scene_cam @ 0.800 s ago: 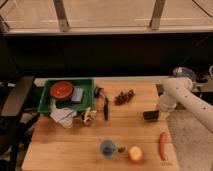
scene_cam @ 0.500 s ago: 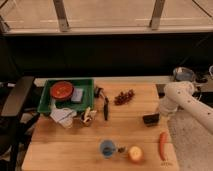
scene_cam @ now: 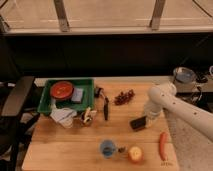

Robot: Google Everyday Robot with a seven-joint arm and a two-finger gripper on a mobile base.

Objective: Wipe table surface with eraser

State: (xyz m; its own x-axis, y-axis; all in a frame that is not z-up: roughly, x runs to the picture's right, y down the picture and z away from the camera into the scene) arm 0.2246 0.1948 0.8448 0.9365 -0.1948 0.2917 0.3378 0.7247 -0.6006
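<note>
The eraser [scene_cam: 138, 123], a small flat black block, lies tilted on the light-brown wooden table surface [scene_cam: 65, 145], right of centre. My gripper [scene_cam: 148, 116] reaches in from the right on a white arm [scene_cam: 180, 107] and sits at the eraser's right end, shut on it and holding it down at the tabletop.
A green bin [scene_cam: 50, 103] at the back left holds a red bowl [scene_cam: 62, 90] and a grey-blue block [scene_cam: 77, 95]. A white cloth [scene_cam: 62, 116], a black-handled utensil [scene_cam: 106, 108], grapes [scene_cam: 124, 96], a blue cup [scene_cam: 106, 147], an apple [scene_cam: 135, 154] and a carrot [scene_cam: 162, 145] lie around.
My gripper and the eraser have moved together to the left and a little toward the table's front. Nothing else has moved.
</note>
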